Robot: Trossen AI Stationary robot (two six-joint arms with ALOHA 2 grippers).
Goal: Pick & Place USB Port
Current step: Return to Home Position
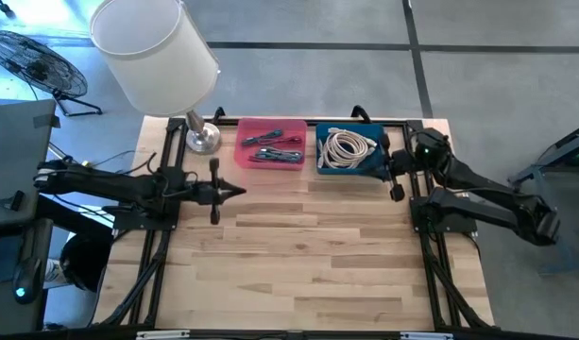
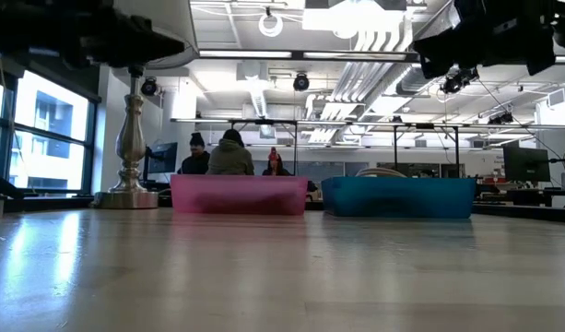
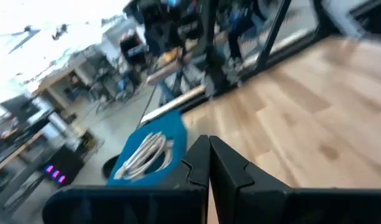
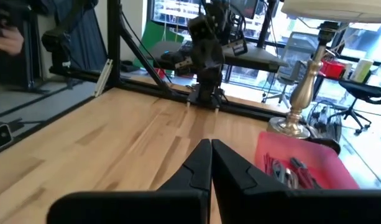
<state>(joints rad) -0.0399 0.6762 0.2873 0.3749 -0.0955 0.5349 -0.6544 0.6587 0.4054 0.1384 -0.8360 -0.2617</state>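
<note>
Two bins, two grippers, fingers point(image 3: 230, 174) closed on nothing.
My left gripper point(image 3: 207, 140) hovers over the table point(image 1: 298, 264); red bin point(image 2: 238, 195) holds dark cables point(image 1: 270, 147), too tangled to count; blue bin point(image 2: 397, 196), one pale coil point(image 1: 349, 146); right gripper point(image 4: 211, 143) just beside it.

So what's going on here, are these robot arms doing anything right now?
Nothing is being carried at this moment. Both arms hang above the wooden table with shut, empty grippers: the left gripper over the table's left part, the right gripper close beside the blue bin. The sorting looks done: dark cables lie in the red bin and a coiled pale cable lies in the blue bin, with a table lamp next to the red bin.
</note>
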